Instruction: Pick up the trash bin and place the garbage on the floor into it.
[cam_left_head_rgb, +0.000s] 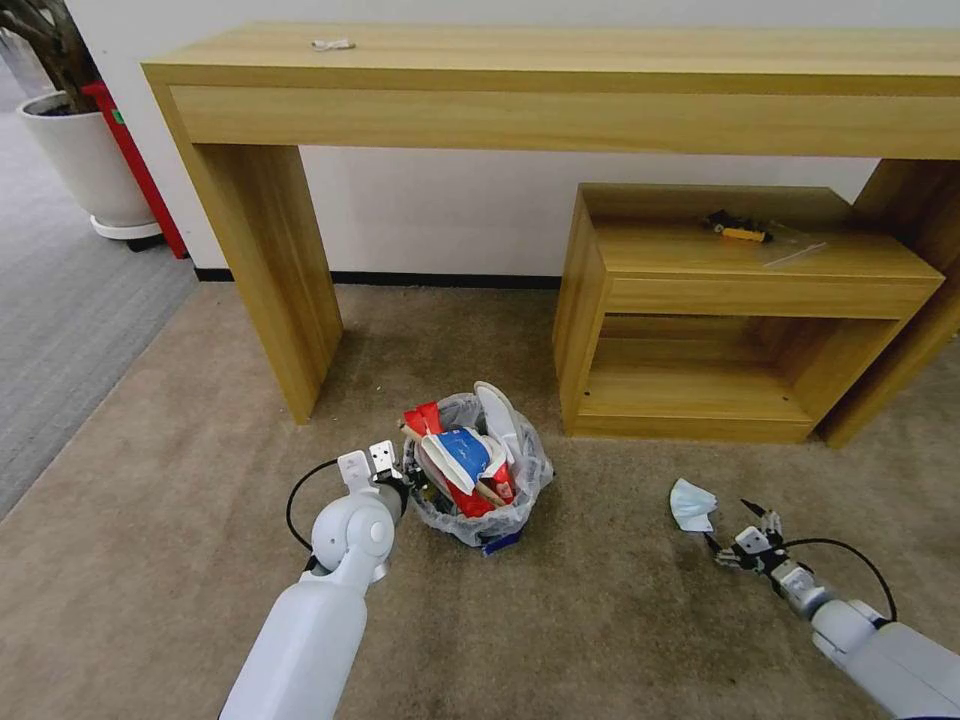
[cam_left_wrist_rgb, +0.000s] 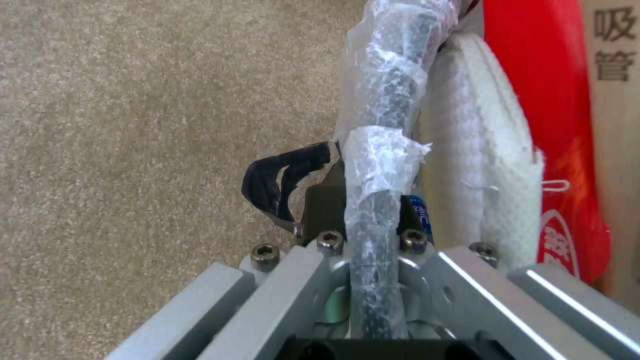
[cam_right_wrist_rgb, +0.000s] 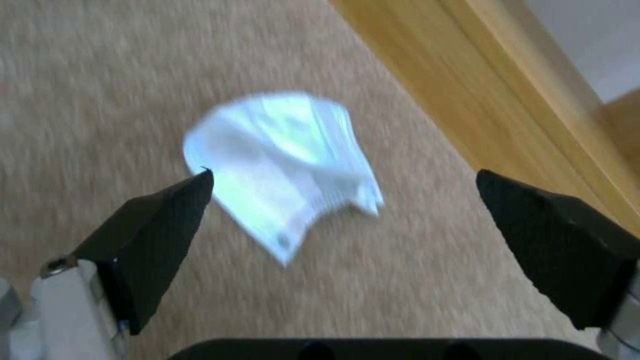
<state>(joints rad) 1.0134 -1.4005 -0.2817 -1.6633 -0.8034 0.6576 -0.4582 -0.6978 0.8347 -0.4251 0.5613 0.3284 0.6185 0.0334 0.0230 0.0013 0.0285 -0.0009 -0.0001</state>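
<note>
Beige carpet, the floor, covers the lower part of the head view, and the trash bin stands on it at lower centre, just in front of the long wooden desk. Its clear bag liner is folded over the rim, and the bin is heaped with red wrappers, a blue-white packet and a white slipper standing up above the top. The left gripper sits at the bin's left edge; in the left wrist view its fingers are clenched on the bagged rim. One piece of the garbage is left on the carpet: the pale blue mask, at lower right and well apart from the bin, near the low wooden shelf unit. The right gripper hovers just beside it, with its fingers spread wide and released, the mask lying between and beyond their tips in the right wrist view. The mask is thin and limp, so fingers closing too high could likely miss it or pinch only carpet. The overfull bin looks risky too: a tilt or a tug on the rim could probably spill the slipper or wrappers, and the slick liner may slip in the grasp.
</note>
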